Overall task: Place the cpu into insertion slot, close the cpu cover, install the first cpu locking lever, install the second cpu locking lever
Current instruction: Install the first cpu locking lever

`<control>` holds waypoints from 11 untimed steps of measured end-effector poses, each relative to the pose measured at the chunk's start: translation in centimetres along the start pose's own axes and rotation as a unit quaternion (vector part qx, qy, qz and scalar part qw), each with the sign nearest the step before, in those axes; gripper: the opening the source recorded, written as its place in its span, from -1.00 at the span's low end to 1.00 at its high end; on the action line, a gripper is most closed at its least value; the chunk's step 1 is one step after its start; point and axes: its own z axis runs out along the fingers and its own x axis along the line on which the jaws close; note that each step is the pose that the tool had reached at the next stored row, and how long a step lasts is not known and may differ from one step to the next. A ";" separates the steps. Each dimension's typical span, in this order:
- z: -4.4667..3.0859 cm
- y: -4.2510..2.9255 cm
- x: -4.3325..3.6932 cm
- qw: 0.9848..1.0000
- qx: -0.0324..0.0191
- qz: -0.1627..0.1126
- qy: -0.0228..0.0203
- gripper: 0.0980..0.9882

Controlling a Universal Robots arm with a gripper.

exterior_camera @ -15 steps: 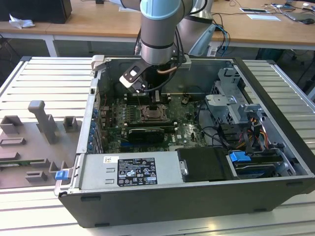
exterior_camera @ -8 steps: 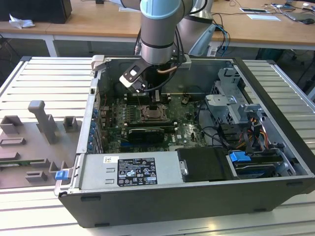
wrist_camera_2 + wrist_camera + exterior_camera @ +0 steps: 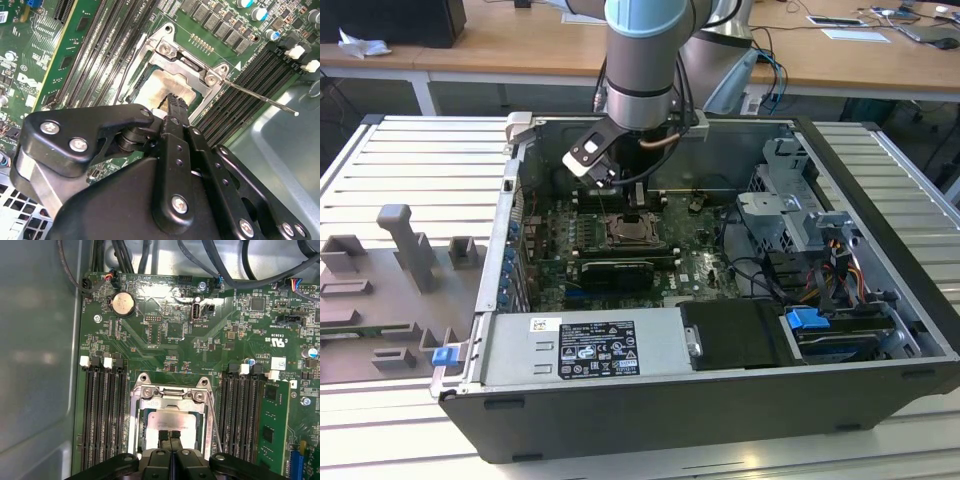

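An open computer case [image 3: 720, 420] lies on its side on a slatted metal table [image 3: 410, 150], with grey moulded fixtures [image 3: 405, 240] at the exterior view's left. Just inside the near wall is a silver power supply [image 3: 520, 350]. Behind it a long black card [image 3: 615, 272] stands on the green circuit board [image 3: 165, 330].

Past the card, the arm [image 3: 640, 60] reaches straight down into the case. In both wrist views its gripper [image 3: 170, 436] has its two black fingers pressed together with nothing between them, the tips [image 3: 174, 102] at or just above the pale metal top of the cpu [image 3: 170, 419]; contact cannot be judged.

The cpu sits in the insertion slot [image 3: 134, 410], framed by the window of the cpu cover [image 3: 172, 396], which lies flat over it (two screws show on the cover's far edge). From one corner of the socket a thin lever rod [image 3: 260, 97] juts out across the neighbouring memory slots [image 3: 250, 75], its tip hanging free beside the case's grey wall. More memory slots [image 3: 102, 410] run along the other side of the socket.

Farther along the board is a round coin battery [image 3: 122, 303], and cables cross the edge beyond it. At the exterior view's right is a metal drive cage [image 3: 790, 190]. Wooden desks [image 3: 520, 45] stand behind the table.
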 end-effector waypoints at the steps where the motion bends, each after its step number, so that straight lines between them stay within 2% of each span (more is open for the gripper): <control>1: -0.02 0.00 0.00 1.000 0.000 0.000 0.000 -0.98; 6: -0.37 0.01 0.02 1.000 0.000 0.000 -0.002 -0.98; 11: -1.56 0.03 0.07 1.000 0.000 0.000 -0.009 -0.98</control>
